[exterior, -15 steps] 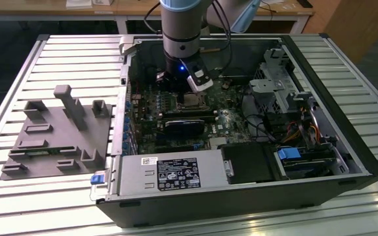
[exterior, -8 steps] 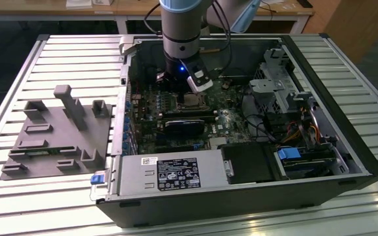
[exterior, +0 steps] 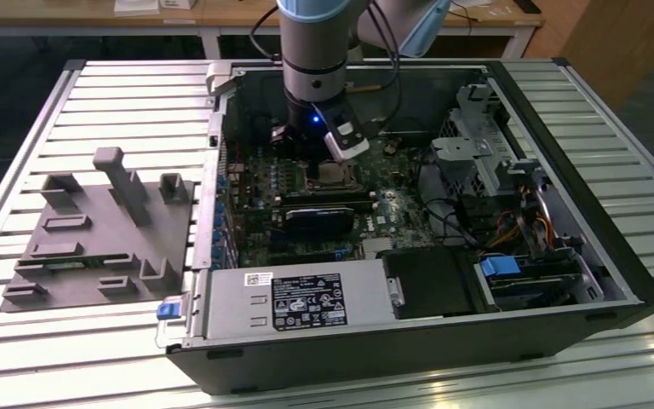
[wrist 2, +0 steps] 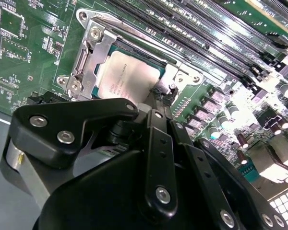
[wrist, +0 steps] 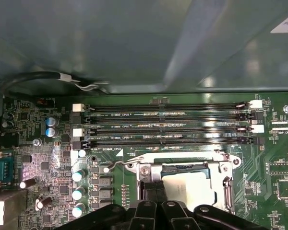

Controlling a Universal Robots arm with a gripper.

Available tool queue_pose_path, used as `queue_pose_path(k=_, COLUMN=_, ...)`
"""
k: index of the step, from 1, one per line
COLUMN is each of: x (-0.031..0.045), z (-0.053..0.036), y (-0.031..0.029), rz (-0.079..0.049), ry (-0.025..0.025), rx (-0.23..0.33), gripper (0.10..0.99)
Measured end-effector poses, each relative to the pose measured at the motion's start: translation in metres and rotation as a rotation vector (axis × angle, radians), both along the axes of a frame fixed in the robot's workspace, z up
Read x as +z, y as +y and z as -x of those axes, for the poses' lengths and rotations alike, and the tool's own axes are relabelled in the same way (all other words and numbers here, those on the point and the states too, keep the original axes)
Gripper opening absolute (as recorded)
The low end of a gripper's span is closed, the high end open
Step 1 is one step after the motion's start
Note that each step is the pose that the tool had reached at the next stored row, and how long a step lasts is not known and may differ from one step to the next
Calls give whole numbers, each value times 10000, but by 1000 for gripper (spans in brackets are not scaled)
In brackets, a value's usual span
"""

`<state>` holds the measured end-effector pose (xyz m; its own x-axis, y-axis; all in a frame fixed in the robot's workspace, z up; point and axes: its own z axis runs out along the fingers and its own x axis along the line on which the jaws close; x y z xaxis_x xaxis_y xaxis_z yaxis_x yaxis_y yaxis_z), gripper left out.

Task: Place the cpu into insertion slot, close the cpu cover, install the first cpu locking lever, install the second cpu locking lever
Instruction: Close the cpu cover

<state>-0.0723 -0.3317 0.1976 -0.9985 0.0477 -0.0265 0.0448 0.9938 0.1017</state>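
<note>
Gripper [wrist 2: 159,96] with fingertips [wrist: 147,192] pinched together, nothing seen held between them. Tips down at the edge of the cpu cover [wrist: 146,171], touching or just off it, cannot tell which. Cpu [wrist 2: 134,75] already seated in the insertion slot [wrist: 182,168], cover frame lying flat around it, silver chip top showing through the cut-out. Locking lever [wrist: 116,164] along the side nearest the memory slots [wrist: 168,124], hooked end poking out past the cover corner. Other lever [wrist: 225,186] down an adjoining side; latched or not, cannot tell for either. Probably the lever stage, with placement and cover looking done. To do it well: press on the lever wire only, never on the chip top; sweep down and sideways to tuck it under its catch; keep the tips together to stop the wire slipping between; go slow, watch for cover lift. Stay off the capacitors [wrist: 78,175] crowding the socket. Further out, green motherboard [wrist 2: 29,43] inside an open PC case [exterior: 418,362], power supply [exterior: 293,302] near its front wall, grey fixture block [exterior: 88,239] on the slatted table [exterior: 31,349] at the exterior view's left.
</note>
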Motion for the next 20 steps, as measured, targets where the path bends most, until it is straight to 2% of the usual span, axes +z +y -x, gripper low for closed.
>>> queue_pose_path(k=8, x=7, z=-34, y=1, rz=-6, ry=7, rx=0, gripper=102)
queue_pose_path(k=17, x=44, z=-66, y=0, rz=-1, ry=67, rx=0, gripper=102)
queue_pose_path(k=20, x=45, z=-68, y=1, rz=-4, ry=68, rx=-1, gripper=102)
